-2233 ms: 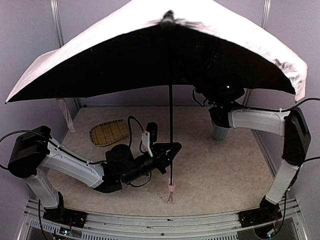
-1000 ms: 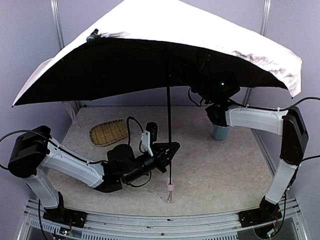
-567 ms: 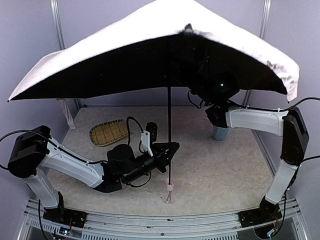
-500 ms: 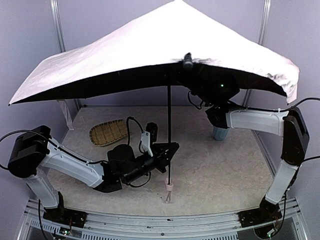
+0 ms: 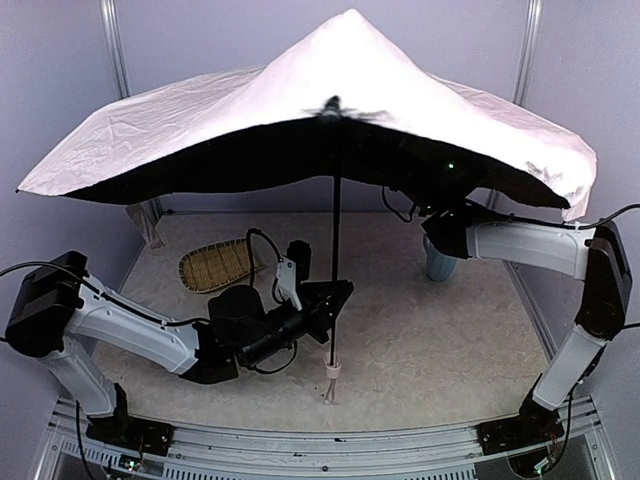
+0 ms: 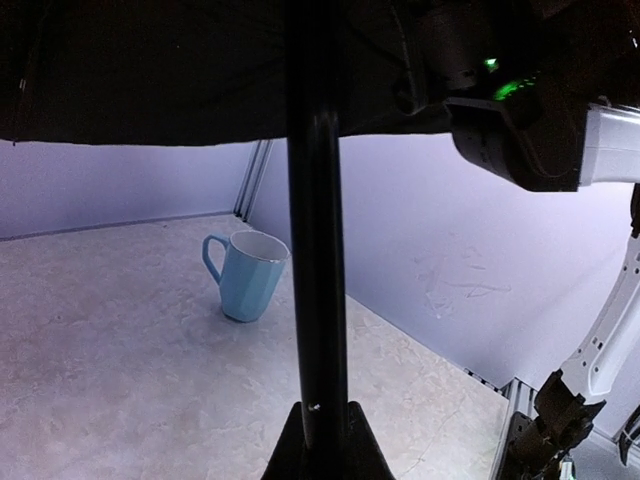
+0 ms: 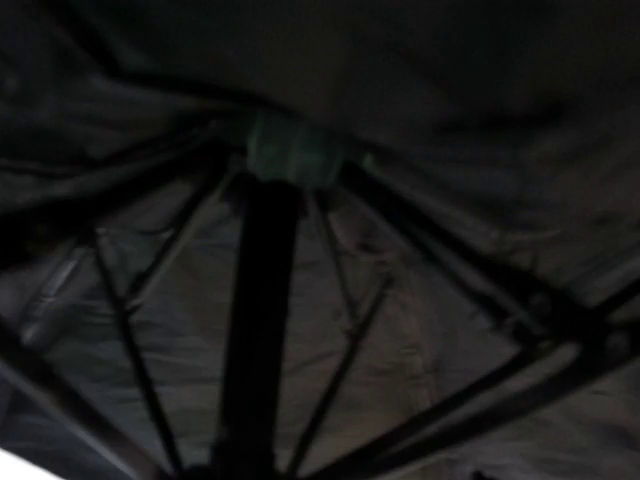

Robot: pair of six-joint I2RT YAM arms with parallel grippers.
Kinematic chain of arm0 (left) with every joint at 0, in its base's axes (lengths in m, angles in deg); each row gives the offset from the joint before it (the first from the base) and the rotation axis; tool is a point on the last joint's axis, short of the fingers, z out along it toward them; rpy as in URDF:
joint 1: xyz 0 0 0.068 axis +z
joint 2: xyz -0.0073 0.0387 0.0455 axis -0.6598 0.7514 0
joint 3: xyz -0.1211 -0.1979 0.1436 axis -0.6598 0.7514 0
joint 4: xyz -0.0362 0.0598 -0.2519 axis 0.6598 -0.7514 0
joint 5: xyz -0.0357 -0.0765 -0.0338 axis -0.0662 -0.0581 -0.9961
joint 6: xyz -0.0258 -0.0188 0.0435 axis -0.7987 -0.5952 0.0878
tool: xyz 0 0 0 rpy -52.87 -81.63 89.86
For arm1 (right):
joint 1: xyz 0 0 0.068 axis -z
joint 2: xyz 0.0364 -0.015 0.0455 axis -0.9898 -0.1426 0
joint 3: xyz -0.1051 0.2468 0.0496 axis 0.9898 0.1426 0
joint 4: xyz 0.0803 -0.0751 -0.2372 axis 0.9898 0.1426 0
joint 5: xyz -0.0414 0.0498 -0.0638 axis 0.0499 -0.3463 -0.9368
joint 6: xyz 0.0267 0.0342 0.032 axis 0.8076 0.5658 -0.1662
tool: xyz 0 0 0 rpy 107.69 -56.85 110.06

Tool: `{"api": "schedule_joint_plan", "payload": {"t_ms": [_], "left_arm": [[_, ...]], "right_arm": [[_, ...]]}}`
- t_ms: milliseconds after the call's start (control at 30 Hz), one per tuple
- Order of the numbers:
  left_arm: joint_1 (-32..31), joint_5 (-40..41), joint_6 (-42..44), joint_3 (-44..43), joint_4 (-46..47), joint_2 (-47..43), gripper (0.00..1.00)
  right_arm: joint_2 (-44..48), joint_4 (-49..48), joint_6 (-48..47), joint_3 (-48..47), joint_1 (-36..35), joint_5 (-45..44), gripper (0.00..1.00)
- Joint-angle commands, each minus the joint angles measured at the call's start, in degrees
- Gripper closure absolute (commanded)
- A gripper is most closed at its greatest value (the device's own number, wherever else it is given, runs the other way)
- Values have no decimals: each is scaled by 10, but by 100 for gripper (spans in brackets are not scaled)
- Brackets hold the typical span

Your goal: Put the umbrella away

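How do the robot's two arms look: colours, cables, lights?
Both the left arm and the right arm have white links between bulky black joints. Thin black cables loop along them. A small green light glows near the right wrist.

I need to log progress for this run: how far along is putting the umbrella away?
Nothing looks done: the umbrella is open, standing over the table. In hand: the left gripper clamps its black shaft upright, and the right arm reaches up under the canopy. Left: collapsing, folding and stowing it.
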Motion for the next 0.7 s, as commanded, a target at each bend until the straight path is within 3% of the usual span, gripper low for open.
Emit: {"api": "schedule_joint_plan", "payload": {"t_ms": [0, 100, 233, 400, 667], "left_arm": [[-21, 56, 73, -21, 21, -26, 100], [-38, 105, 109, -43, -4, -17, 100], [-43, 150, 107, -70, -41, -8, 100], [-50, 200, 120, -95, -79, 5, 100], [-52, 195, 116, -97, -77, 10, 100]], "right_arm": [[58, 96, -159, 24, -27, -143, 37], [74, 94, -287, 47, -67, -230, 35], [83, 89, -374, 60, -104, -309, 34], [85, 90, -452, 42, -132, -406, 45], [77, 63, -516, 23, -145, -464, 46]]}}
